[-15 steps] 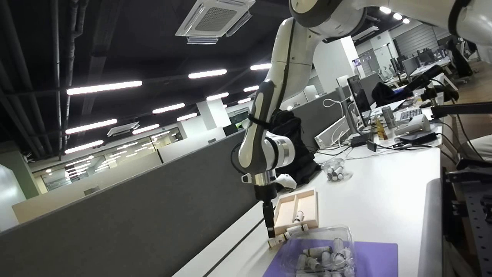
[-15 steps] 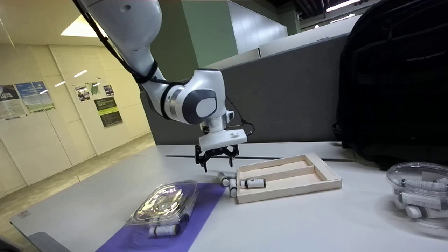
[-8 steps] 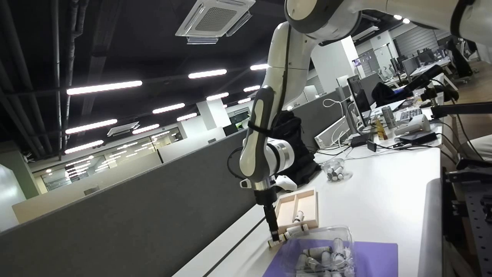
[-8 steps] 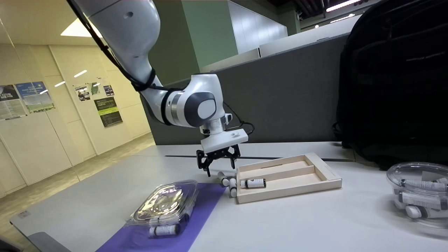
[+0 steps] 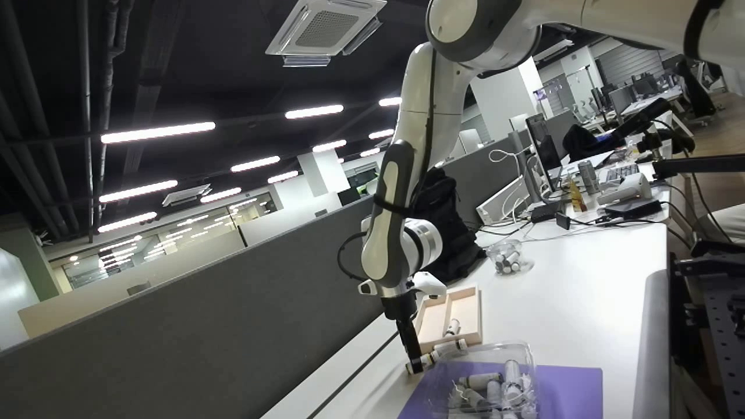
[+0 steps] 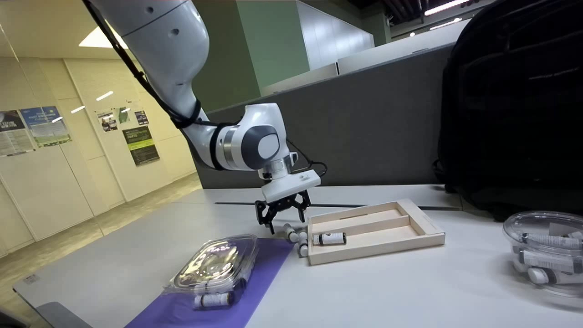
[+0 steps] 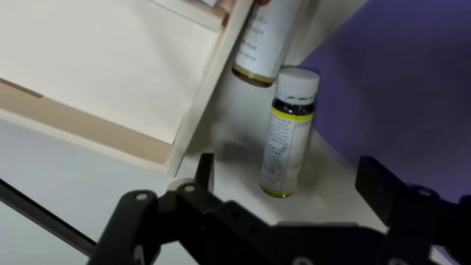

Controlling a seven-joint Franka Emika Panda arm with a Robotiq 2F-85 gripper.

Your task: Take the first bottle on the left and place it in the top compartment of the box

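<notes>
Lower than half a second ago, the gripper (image 6: 287, 224) has sunk closer to the white desk (image 6: 373, 291), while the divided wooden box (image 6: 382, 249) stays put. The gripper's two fingers are spread wide and grasp nothing. In the wrist view, the yellow-banded, white-capped bottle (image 7: 287, 147), which I take for the first on the left, lies on its side between the box's corner and the purple mat (image 7: 386, 92). It shows between the fingertips, its long axis roughly square to the line joining them, base toward the palm, so a straight close should, I judge, catch the barrel across its width. Whether the tips reach down beside the barrel yet, I cannot tell. The finger on the box side looks to have less room. Just beside the cap lies the base of the neighbouring bottle (image 7: 266, 40); contact is unclear.
</notes>
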